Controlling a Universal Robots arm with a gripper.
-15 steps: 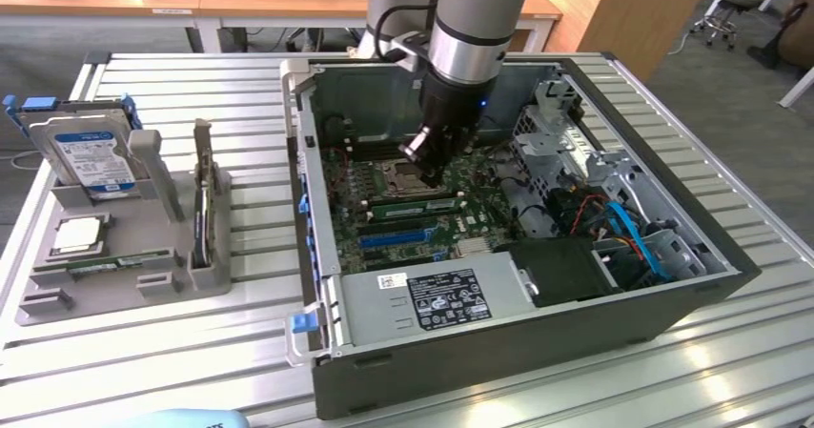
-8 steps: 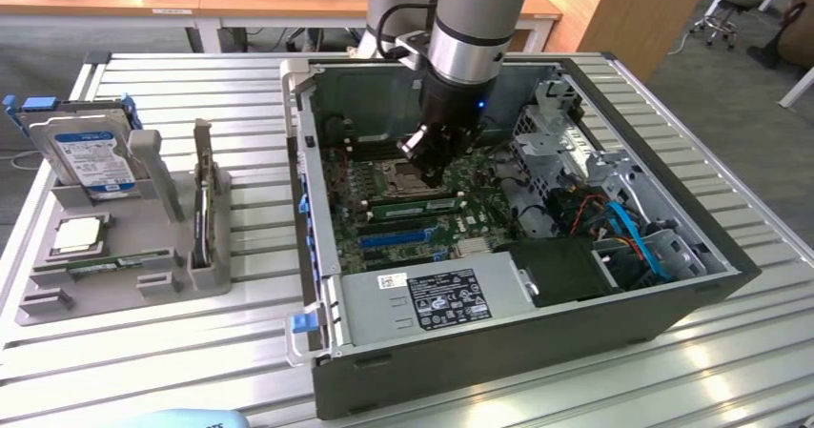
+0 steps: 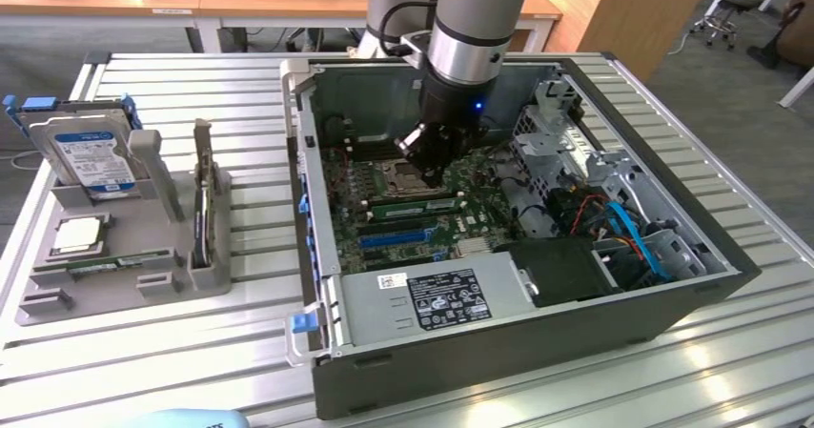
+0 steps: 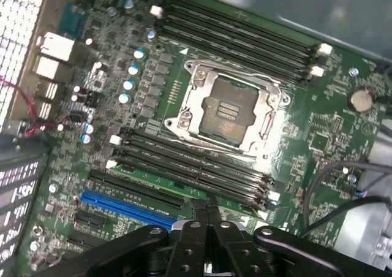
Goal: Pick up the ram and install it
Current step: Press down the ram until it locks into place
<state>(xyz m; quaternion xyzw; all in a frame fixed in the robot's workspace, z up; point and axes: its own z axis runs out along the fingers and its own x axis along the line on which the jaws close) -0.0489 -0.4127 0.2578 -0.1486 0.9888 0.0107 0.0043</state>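
My gripper (image 3: 425, 173) hangs inside the open computer case (image 3: 712, 274), just above the motherboard (image 3: 474, 173) beside the processor socket (image 3: 396, 173). Its fingers (image 4: 212, 219) are shut tight together with nothing between them, their tips over the near end of the memory slots (image 4: 196, 163). A long green strip that looks like the ram (image 3: 410, 205) lies along those slots right below the gripper; I cannot tell whether it is fully seated. Another narrow green stick (image 3: 109, 264) lies in the grey tray (image 3: 191, 295) on the exterior view's left.
The grey tray also carries a hard drive (image 3: 90, 156) standing upright and a square silver processor chip (image 3: 79, 235). Inside the case, cables (image 3: 630, 233), the drive cage (image 3: 573, 147) and the power supply (image 3: 439, 299) crowd around the board. The processor socket (image 4: 229, 108) is empty.
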